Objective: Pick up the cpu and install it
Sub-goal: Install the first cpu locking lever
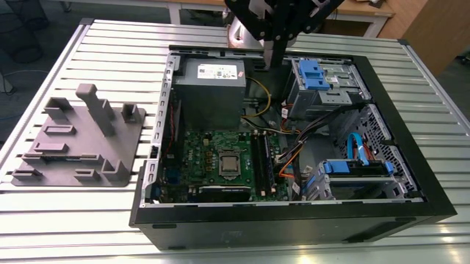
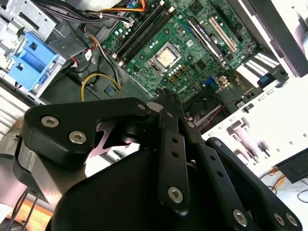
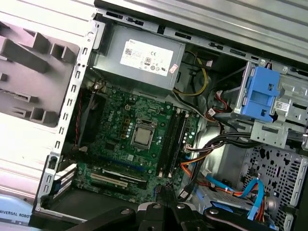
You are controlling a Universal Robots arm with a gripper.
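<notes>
The cpu [image 1: 228, 163], a small silvery square, lies flat in the socket on the green motherboard [image 1: 198, 159] inside the open computer case [image 1: 294, 214]. Both wrist views show the cpu [image 2: 166, 57] [image 3: 143, 136] from above with nothing over it. My gripper [image 1: 273, 63] hangs high above the far side of the case, near the power supply [image 1: 209, 88], well away from the cpu. Its black fingers [image 2: 168, 103] are pressed together and hold nothing. In the first wrist view the gripper [image 3: 166, 188] tip points into the case.
A grey plastic fixture block [image 1: 77, 140] sits on the slatted metal table [image 1: 74, 220] at the exterior view's left. Black memory sticks [image 1: 262, 159] stand beside the socket. Blue drive brackets [image 1: 312, 74], loose cables [image 1: 290, 137] and the case walls crowd the exterior view's right.
</notes>
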